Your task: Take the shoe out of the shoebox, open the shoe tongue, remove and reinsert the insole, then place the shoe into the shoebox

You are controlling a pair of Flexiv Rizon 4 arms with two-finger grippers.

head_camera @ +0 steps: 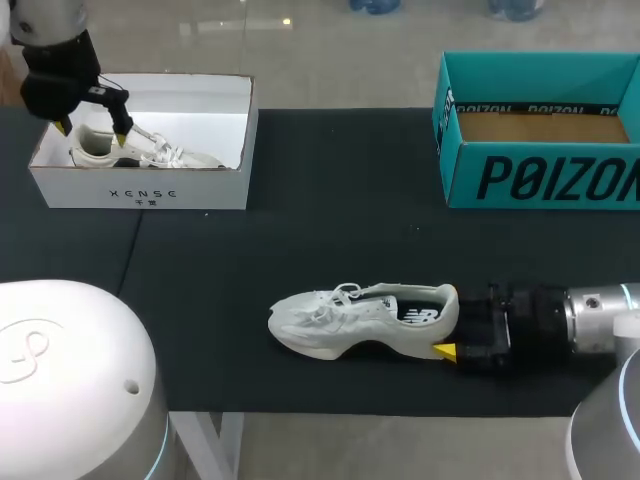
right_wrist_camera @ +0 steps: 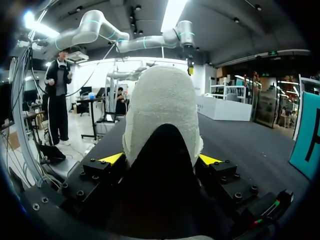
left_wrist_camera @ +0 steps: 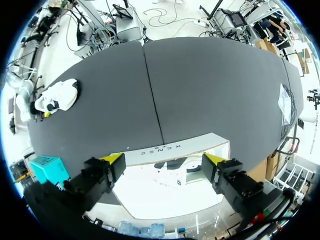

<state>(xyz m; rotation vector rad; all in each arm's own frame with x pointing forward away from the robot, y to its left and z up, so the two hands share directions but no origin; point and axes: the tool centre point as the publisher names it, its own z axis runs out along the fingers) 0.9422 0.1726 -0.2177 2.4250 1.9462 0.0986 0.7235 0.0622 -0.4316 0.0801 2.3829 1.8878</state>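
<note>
A white shoe (head_camera: 360, 320) stands on its sole on the black table, toe pointing left; it is also far off in the left wrist view (left_wrist_camera: 59, 96). My right gripper (head_camera: 452, 325) holds its heel: in the right wrist view the heel (right_wrist_camera: 162, 110) fills the gap and both yellow tips of the gripper (right_wrist_camera: 160, 160) press its sides. A white shoebox (head_camera: 140, 190) at the back left holds a second white shoe (head_camera: 150, 152). My left gripper (head_camera: 91, 132) hangs open just above that box (left_wrist_camera: 170, 149), with the boxed shoe (left_wrist_camera: 172, 175) below the left gripper (left_wrist_camera: 165, 159).
A teal shoebox (head_camera: 540, 180) stands open at the back right, its cardboard floor showing. The table's front edge runs close under the held shoe. A seam divides the black table cover left of the middle.
</note>
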